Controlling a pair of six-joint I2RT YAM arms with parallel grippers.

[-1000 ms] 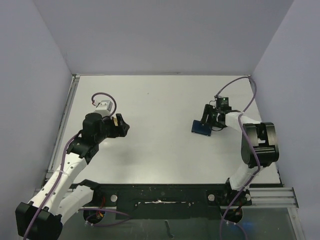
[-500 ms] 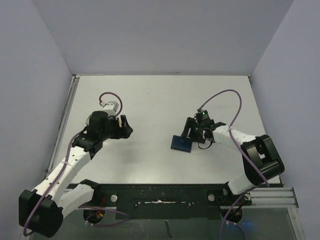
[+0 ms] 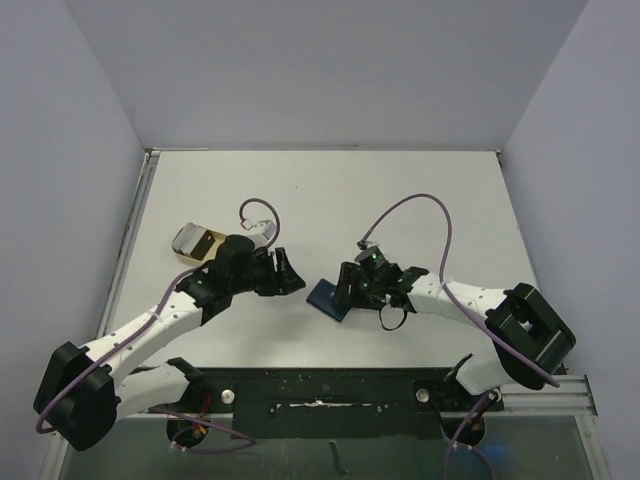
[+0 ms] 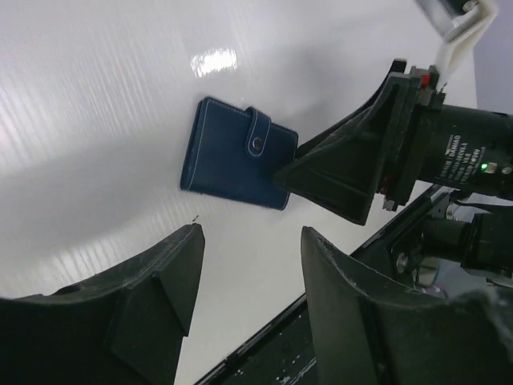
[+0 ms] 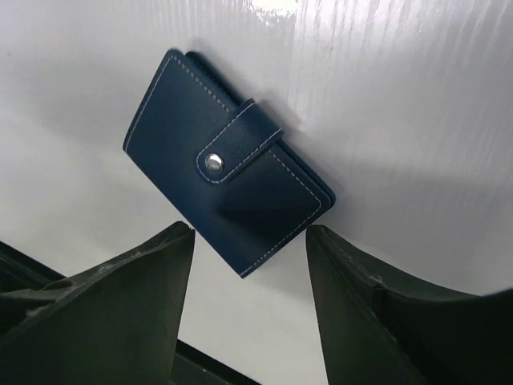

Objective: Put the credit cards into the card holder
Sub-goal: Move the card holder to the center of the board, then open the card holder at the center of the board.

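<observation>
The card holder (image 3: 322, 296) is a navy wallet, closed and snapped, lying flat near the table's front centre. It also shows in the left wrist view (image 4: 236, 154) and the right wrist view (image 5: 224, 192). My right gripper (image 3: 345, 288) (image 5: 250, 233) is open, its fingertips astride the wallet's near corner, not clamping it. My left gripper (image 3: 291, 273) (image 4: 252, 233) is open and empty, just left of the wallet and pointing at it. A tan open box (image 3: 206, 243) with a grey item in it lies on the table behind my left arm. The black card is in the box.
The right gripper's fingers (image 4: 345, 176) stand at the wallet's right end in the left wrist view. The table's dark front rail (image 3: 320, 385) runs close below both grippers. Purple cables loop above each wrist.
My right gripper has brought the wallet from the right side to the front centre and now stands open. My left gripper has moved right toward it, and the tan box now shows behind it.
</observation>
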